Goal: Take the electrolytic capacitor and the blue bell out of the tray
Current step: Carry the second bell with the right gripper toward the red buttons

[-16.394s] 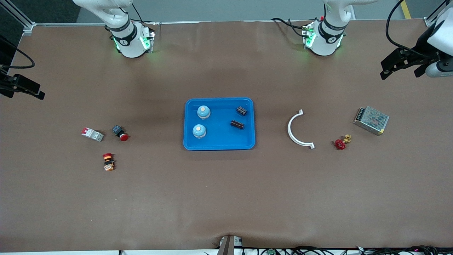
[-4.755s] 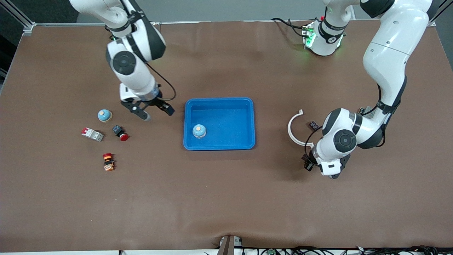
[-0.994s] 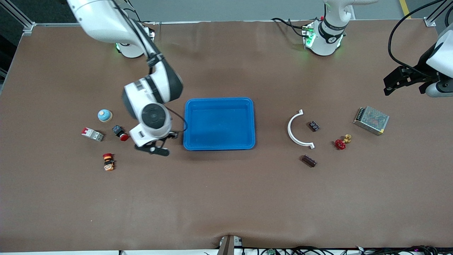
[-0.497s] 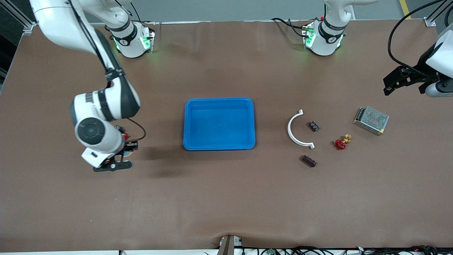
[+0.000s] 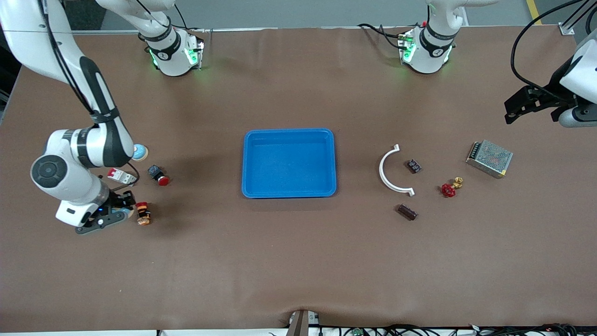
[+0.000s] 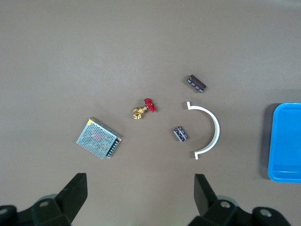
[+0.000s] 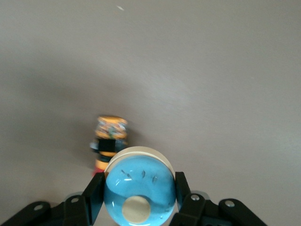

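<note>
The right hand (image 5: 108, 215) hangs over the bench (image 5: 298, 261) at the right arm's end, its fingers closed on a blue bell (image 7: 139, 189) that the front view mostly hides. The right wrist view shows the bell dome-up, button on top, beside an orange-and-red push button (image 5: 142, 213). A second bell (image 5: 139, 151) peeks out from under the right arm's forearm. The left hand (image 5: 531, 100) waits, spread wide and empty, at the left arm's end. Two capacitors lie there: a cylindrical capacitor (image 5: 407, 212) on its side, slanted, and a smaller capacitor (image 5: 413, 165) just outside the open side of a white curved bracket (image 5: 388, 172). The blue tray (image 5: 289, 193) sits mid-bench on brown covering.
</note>
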Tool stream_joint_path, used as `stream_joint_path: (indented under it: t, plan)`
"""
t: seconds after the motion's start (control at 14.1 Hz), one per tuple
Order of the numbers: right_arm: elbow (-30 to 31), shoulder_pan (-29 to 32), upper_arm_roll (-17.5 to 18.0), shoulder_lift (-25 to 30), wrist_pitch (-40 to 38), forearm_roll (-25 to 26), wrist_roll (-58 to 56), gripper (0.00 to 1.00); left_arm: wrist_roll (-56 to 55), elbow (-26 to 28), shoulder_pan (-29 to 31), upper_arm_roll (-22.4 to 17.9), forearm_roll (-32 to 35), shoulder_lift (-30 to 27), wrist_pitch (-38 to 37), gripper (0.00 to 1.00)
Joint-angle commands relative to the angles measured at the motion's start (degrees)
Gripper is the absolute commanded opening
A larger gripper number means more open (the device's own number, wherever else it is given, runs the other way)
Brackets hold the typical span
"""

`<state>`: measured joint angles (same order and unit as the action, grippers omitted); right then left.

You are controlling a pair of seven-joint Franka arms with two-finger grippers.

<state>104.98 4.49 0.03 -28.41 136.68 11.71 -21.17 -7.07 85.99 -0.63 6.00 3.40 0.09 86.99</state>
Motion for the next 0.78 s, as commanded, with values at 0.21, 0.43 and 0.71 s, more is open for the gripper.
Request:
stream_joint_path:
  t: [0.21, 0.43, 0.71]
  plan:
    - [4.71, 6.14, 1.73, 0.91, 4.02, -0.36, -5.64, 0.0, 0.92, 0.75, 0.02, -0.28, -1.02, -1.41, -0.68, 1.0]
    - [5.76, 6.41, 1.82, 0.12, 3.68, -9.23, -5.73, 0.0, 1.01, 0.75, -0.07, -0.28, -1.02, -1.41, -0.68, 1.0]
    - [5.77, 6.76, 1.82, -1.29, 4.03, -11.62, -5.82, 0.0, 1.0, 0.67, -0.07, -0.28, -1.02, -1.32, -0.68, 1.0]
